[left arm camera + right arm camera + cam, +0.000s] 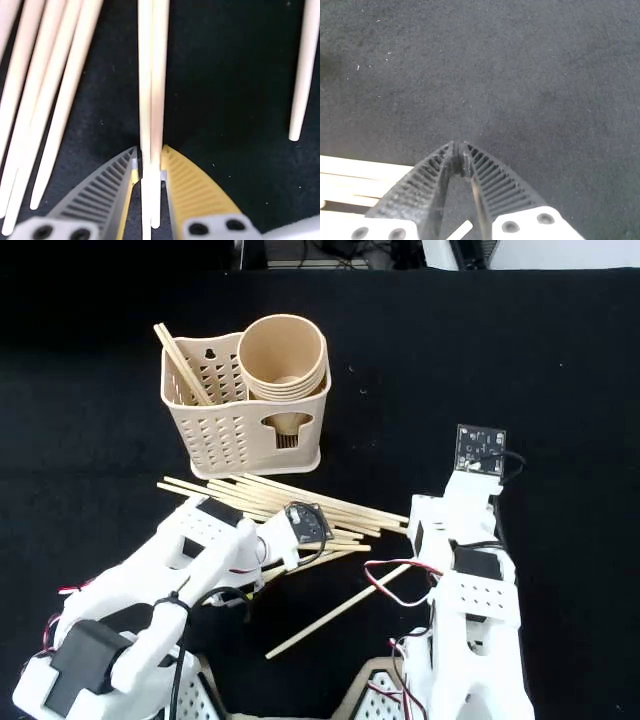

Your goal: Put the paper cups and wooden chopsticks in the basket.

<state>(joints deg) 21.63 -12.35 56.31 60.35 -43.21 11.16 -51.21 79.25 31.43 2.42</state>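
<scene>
Black cloth table (520, 350) | left pincer (150, 151) clamps two slim wooden chopsticks (151, 75)

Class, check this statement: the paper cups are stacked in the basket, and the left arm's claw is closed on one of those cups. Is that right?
Not quite. The paper cups are stacked in the basket, but the left claw is closed on two chopsticks lying on the table, not on a cup. The left wrist view shows this.
</scene>
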